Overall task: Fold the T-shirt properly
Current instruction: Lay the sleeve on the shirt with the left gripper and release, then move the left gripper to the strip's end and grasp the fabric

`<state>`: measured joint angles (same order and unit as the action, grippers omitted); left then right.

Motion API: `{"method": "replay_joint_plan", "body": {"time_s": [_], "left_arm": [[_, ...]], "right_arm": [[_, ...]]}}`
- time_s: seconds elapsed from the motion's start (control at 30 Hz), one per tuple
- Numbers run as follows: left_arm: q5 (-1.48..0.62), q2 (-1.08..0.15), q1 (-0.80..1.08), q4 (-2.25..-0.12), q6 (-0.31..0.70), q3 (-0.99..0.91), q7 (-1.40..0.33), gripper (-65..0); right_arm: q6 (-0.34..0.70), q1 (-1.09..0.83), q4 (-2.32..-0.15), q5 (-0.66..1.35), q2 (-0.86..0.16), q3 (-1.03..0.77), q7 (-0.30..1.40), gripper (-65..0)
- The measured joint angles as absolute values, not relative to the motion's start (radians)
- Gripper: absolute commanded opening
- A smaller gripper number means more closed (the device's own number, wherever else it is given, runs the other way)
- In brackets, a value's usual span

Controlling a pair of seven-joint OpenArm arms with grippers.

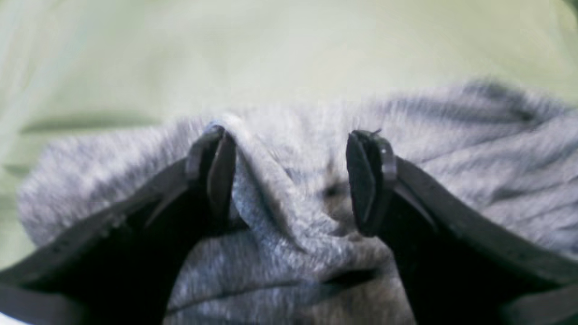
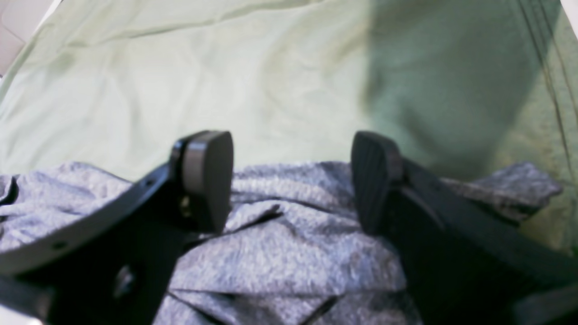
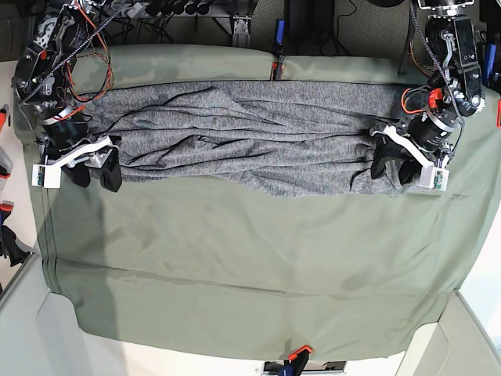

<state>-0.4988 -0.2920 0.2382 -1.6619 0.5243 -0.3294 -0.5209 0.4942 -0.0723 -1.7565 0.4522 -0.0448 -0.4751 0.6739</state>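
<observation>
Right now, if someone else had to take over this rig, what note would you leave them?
Left gripper: open, jaws straddling a raised ridge of the T-shirt, not clamped on it.
Right gripper: open, over the shirt's other end, holding nothing.
T-shirt: stretched in a long wrinkled band across the far half of the olive-green cloth, one gripper at each end.
Done: the shirt appears gathered lengthwise into a band, though unevenly; the near edge is wavy.
Left: smooth the wrinkles, then probably fold the ends inward to finish a compact fold.
</observation>
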Motion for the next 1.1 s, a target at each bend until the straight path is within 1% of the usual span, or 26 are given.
{"method": "replay_joint_plan", "body": {"time_s": [0.13, 0.2, 0.4, 0.63, 0.73, 0.83, 0.9, 1.0, 1.1], "left_arm": [[-0.479, -0.291, 0.249, -1.655, 0.515, -0.328, -0.606, -24.4], [-0.471, -0.291, 0.266, -1.655, 0.483, -0.343, -0.606, -24.4], [-0.521, -0.293, 0.342, -1.689, 0.506, -0.406, -0.606, -24.5], [-0.533, -0.299, 0.340, -1.787, 0.509, -0.507, -0.573, -24.5], [-0.525, -0.323, 0.341, -1.784, 0.472, -0.535, -0.558, -24.4], [-0.521, -0.359, 0.340, -1.742, 0.434, -0.555, -0.541, -24.4], [-0.534, -0.375, 0.340, -1.696, 0.435, -0.588, -0.542, -24.4], [-0.604, -0.387, 0.340, -1.624, 0.478, -0.648, -0.560, -24.4], [-0.701, -0.391, 0.340, -1.558, 0.522, -0.701, -0.612, -24.4]], "right_arm": [[0.494, -0.072, -1.757, 0.453, -0.044, -0.475, 0.674, -24.5], [0.494, -0.072, -1.757, 0.453, -0.045, -0.475, 0.674, -24.5], [0.494, -0.072, -1.757, 0.454, -0.044, -0.475, 0.673, -24.5], [0.494, -0.072, -1.757, 0.452, -0.047, -0.475, 0.674, -24.5], [0.494, -0.072, -1.757, 0.454, -0.047, -0.475, 0.674, -24.5], [0.494, -0.072, -1.757, 0.454, -0.047, -0.475, 0.674, -24.5], [0.495, -0.072, -1.757, 0.454, -0.047, -0.475, 0.674, -24.5], [0.494, -0.072, -1.757, 0.454, -0.047, -0.475, 0.673, -24.5], [0.494, -0.072, -1.757, 0.454, -0.047, -0.475, 0.674, -24.5]]}}
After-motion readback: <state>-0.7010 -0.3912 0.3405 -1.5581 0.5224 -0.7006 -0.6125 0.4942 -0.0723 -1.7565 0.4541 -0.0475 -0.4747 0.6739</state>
